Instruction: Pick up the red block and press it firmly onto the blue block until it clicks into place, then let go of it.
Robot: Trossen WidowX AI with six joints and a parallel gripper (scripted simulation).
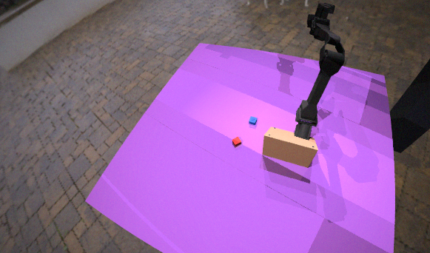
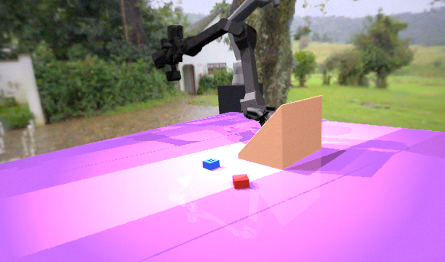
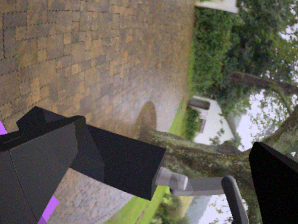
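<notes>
The gripper [image 1: 320, 15] [image 2: 168, 57] [image 3: 170, 139] is wide open, with nothing between its fingers. It hangs high in the air, at the far right in the top view and at the upper left in the exterior view. The wrist view looks out past the two dark fingers to paving, a tree [image 2: 274, 57] [image 3: 187, 152] and a white house [image 2: 209, 57] [image 3: 215, 122]; neither block shows there

Behind the gripper, the black arm [image 1: 320, 86] [image 2: 248, 65] bends down to its foot beside the wedge [image 1: 289, 148] [image 2: 301, 132], a tan piece on the purple table [image 1: 167, 159] [image 2: 104, 214]

The red block [image 1: 237, 141] [image 2: 240, 181] lies on the table, well apart from the gripper and far below it. In the top view it is left of the wedge, nearer and further left than the gripper. The blue block [image 1: 252, 120] [image 2: 211, 164] lies near the red one, with a gap between them: to its far right in the top view, to its far left in the exterior view. The two are not joined
</notes>
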